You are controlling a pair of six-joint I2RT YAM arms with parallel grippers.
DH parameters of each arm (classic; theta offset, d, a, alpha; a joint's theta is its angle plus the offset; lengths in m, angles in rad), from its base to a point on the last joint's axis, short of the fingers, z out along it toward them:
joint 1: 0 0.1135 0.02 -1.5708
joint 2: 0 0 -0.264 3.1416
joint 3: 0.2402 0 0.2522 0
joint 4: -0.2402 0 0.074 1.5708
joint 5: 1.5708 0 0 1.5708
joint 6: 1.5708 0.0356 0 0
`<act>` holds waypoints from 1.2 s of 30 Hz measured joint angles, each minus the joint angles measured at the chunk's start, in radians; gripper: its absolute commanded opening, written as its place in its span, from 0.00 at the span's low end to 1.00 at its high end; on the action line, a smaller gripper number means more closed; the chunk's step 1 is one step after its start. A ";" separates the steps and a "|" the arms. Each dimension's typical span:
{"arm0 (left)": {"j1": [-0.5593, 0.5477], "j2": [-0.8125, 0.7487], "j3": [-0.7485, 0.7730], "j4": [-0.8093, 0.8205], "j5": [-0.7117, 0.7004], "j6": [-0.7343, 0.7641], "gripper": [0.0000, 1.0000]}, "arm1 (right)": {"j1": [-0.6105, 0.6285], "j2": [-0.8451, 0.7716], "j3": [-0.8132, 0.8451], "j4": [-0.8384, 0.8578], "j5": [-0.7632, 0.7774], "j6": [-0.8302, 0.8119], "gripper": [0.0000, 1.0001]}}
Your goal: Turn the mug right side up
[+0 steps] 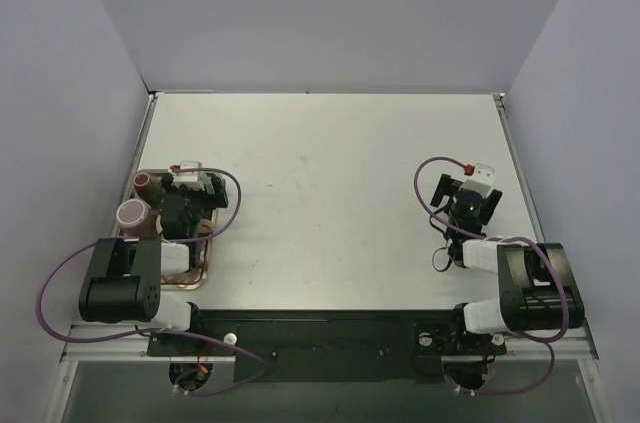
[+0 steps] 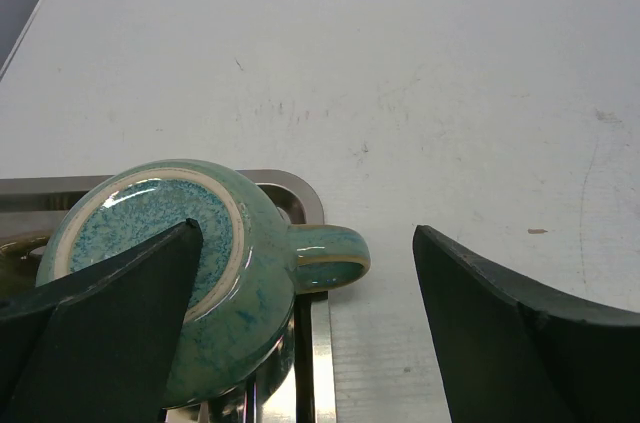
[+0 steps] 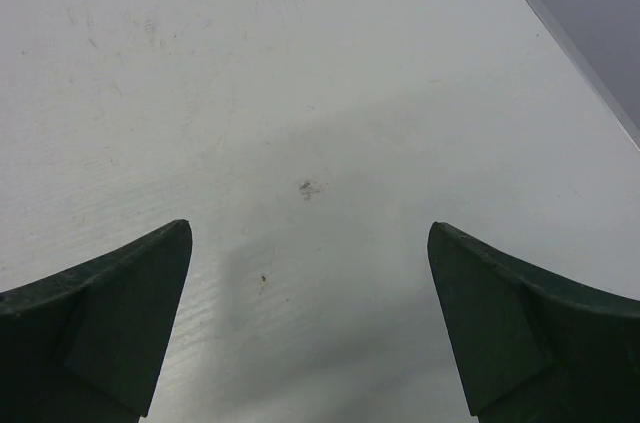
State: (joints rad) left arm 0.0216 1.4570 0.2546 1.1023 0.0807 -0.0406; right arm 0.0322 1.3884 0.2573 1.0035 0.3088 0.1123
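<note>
1. Left claw (image 2: 307, 233): spread wide, nothing clamped, low over the tray (image 2: 300, 188) at its table-side edge.
2. Mug (image 2: 200, 273): on the tray, upside down, speckled teal base and pale foot ring facing up, handle (image 2: 335, 255) reaching out over the tray's rim toward the bare table (image 2: 420, 63).
3. One finger (image 2: 110, 333) across the mug's near side in the left wrist view, touching or merely in front, cannot tell which. Other finger (image 2: 520, 343) beyond the tray's rim, above the table, apart from the handle.
4. Right claw (image 3: 310, 233): spread just as wide, empty, above bare, faintly scuffed table, well apart from the tray, toward the opposite edge of the table.
5. Seen from the top view alone: both arms together, plus a far cup (image 1: 150, 183) and a near cup (image 1: 133, 211), both brownish and upright, on the outer part of the tray, just beside the left claw. Mug hard to make out there, under the left claw.
6. Seen from the left wrist view alone: the mug's upturned base, its handle and the tray's shiny rim close up.
7. Seen from the right wrist view alone: two dark fingertips and table, none of the tray.
</note>
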 measured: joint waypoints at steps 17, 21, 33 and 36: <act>0.138 -0.156 0.128 -0.322 0.273 -0.012 0.98 | 0.010 -0.379 0.215 -0.569 -0.008 0.165 0.97; 0.154 -0.264 0.427 -0.782 0.484 0.193 0.98 | 0.045 -0.428 0.280 -0.684 -0.063 0.175 0.97; -0.063 -0.117 0.984 -2.099 0.338 1.216 0.92 | 0.109 -0.403 0.299 -0.779 -0.178 0.160 0.97; -0.125 -0.043 0.927 -2.173 0.229 1.305 0.92 | 0.114 -0.386 0.299 -0.780 -0.183 0.156 0.97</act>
State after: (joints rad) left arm -0.1036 1.4143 1.1816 -1.0706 0.3092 1.2640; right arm 0.1459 1.0019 0.5560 0.2234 0.1257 0.2687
